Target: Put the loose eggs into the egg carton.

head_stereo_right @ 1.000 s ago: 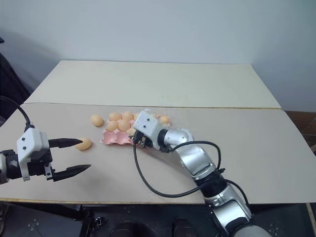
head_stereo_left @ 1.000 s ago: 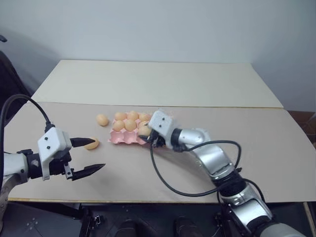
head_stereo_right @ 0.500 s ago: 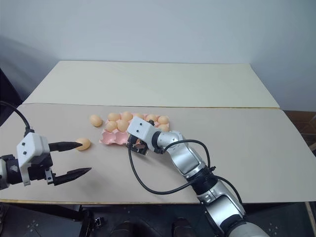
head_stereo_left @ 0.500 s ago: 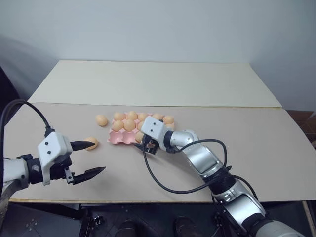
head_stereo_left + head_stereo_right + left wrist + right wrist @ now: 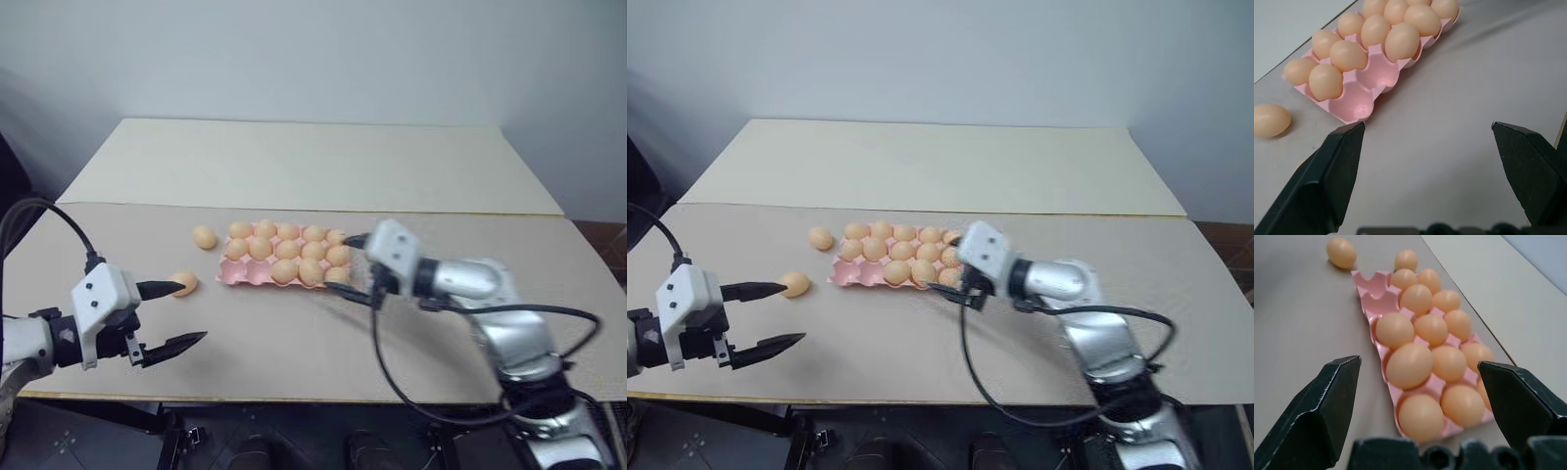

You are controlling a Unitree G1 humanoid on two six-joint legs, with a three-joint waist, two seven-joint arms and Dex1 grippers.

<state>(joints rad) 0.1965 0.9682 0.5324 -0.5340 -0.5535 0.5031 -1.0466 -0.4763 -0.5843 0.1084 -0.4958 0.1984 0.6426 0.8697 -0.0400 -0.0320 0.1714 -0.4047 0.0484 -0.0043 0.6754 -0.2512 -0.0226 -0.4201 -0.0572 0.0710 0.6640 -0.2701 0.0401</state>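
On the table, pink egg carton (image 5: 257,275) holds smooth tan eggs.

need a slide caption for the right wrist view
Open right gripper facing the pink egg carton, thirteen cups filled, two near-row cups empty, two loose eggs beyond on the table.

— Where do we see the egg carton (image 5: 284,262)?
— Mid-table (image 5: 294,343), two cups at its left end bare. Two loose eggs lie left of it: one (image 5: 204,237) just beside, another (image 5: 183,284) nearer us.
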